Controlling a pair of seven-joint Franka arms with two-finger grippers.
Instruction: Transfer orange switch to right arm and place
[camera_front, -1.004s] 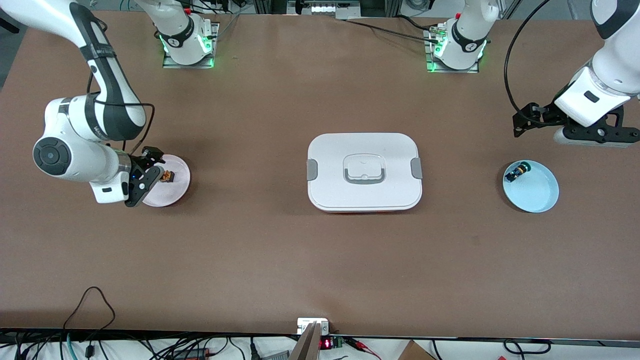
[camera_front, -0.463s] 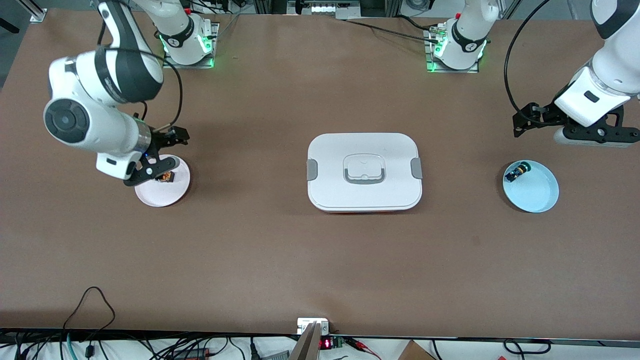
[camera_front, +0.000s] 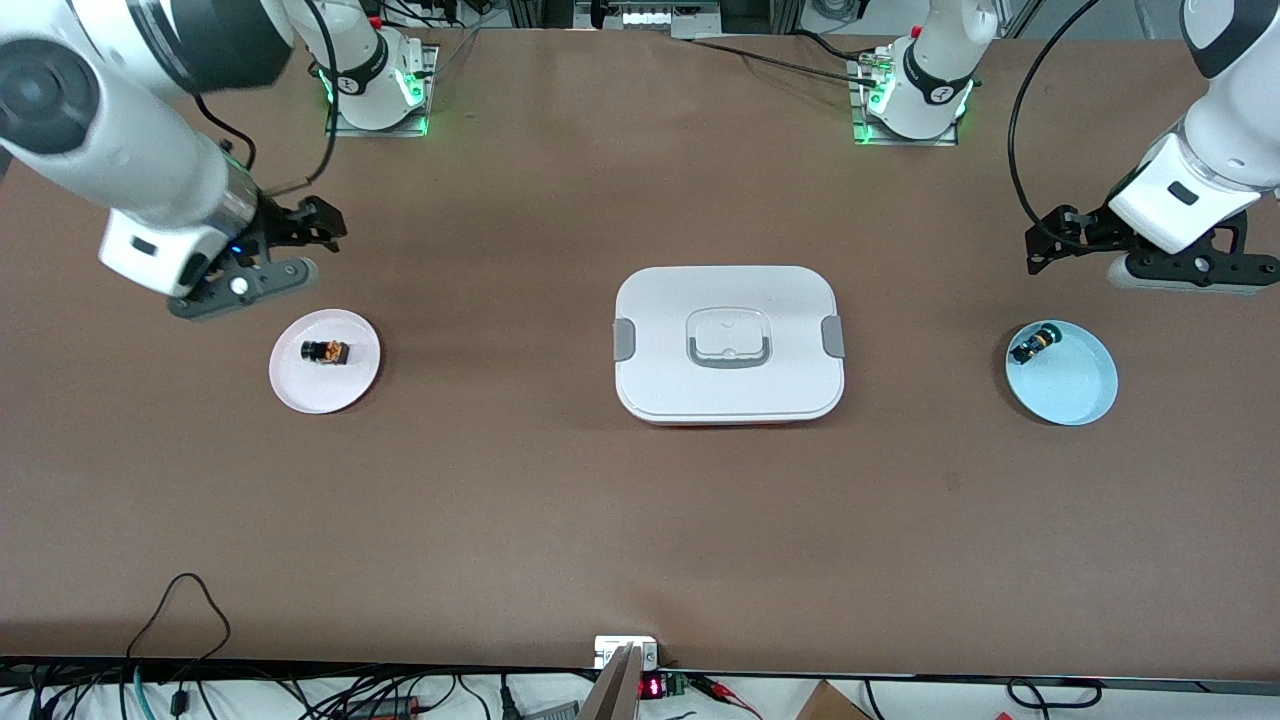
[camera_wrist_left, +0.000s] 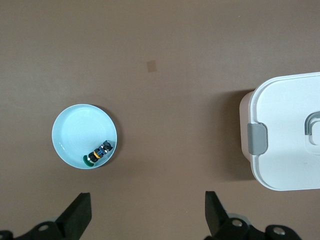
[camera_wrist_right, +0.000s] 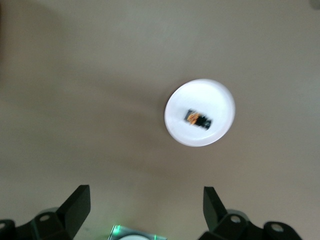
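The orange switch (camera_front: 326, 352) lies on its side on a small pale pink plate (camera_front: 330, 392) toward the right arm's end of the table. Nothing touches it. My right gripper (camera_front: 243, 284) hangs open and empty over bare table just off the plate's rim. In the right wrist view the orange switch (camera_wrist_right: 198, 120) and its plate (camera_wrist_right: 220, 97) lie well below the open right gripper (camera_wrist_right: 145, 207). My left gripper (camera_front: 1190, 272) waits open and empty over the table at the left arm's end; the left wrist view shows that gripper (camera_wrist_left: 148, 215) with bare table between its fingers.
A light blue plate (camera_front: 1078, 388) holds a green-capped switch (camera_front: 1033, 345) below the left gripper; both plate (camera_wrist_left: 75, 130) and switch (camera_wrist_left: 99, 152) show in the left wrist view. A white lidded container (camera_front: 728, 343) sits mid-table. Cables run along the table's front edge.
The right gripper was down at the orange switch on the pink plate; it has lifted up and away, leaving the switch on the plate. The left arm has not moved.
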